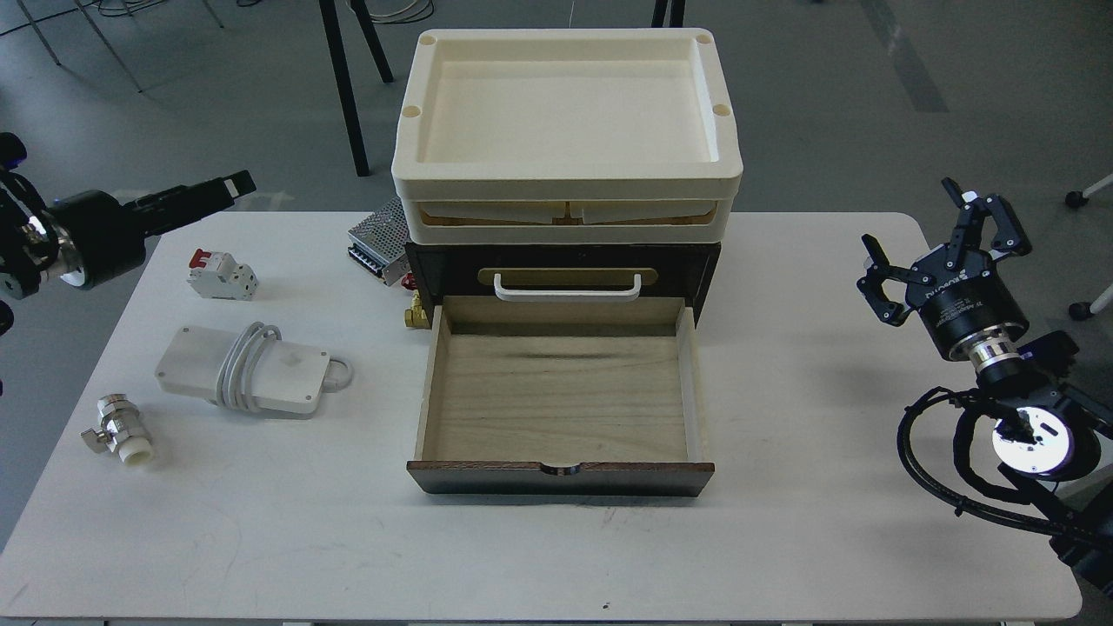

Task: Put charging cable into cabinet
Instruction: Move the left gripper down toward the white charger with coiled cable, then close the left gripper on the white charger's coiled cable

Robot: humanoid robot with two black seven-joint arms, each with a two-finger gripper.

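The charging cable (248, 372) is a flat white brick with cord coiled round its middle, lying on the table's left side. The cabinet (696, 269) is a dark brown chest at the table's middle. Its lower drawer (561, 400) is pulled out, pale inside and empty. My left gripper (228, 185) reaches in from the far left, pointing right, above the table's back left edge and well behind the cable. It is seen side-on as one dark bar. My right gripper (939, 235) is open and empty over the table's right edge.
Two cream trays (565, 174) are stacked on the cabinet. A white circuit breaker with red switch (223, 273), a perforated metal box (378, 239), a brass fitting (416, 315) and a metal valve (117, 432) lie left of the cabinet.
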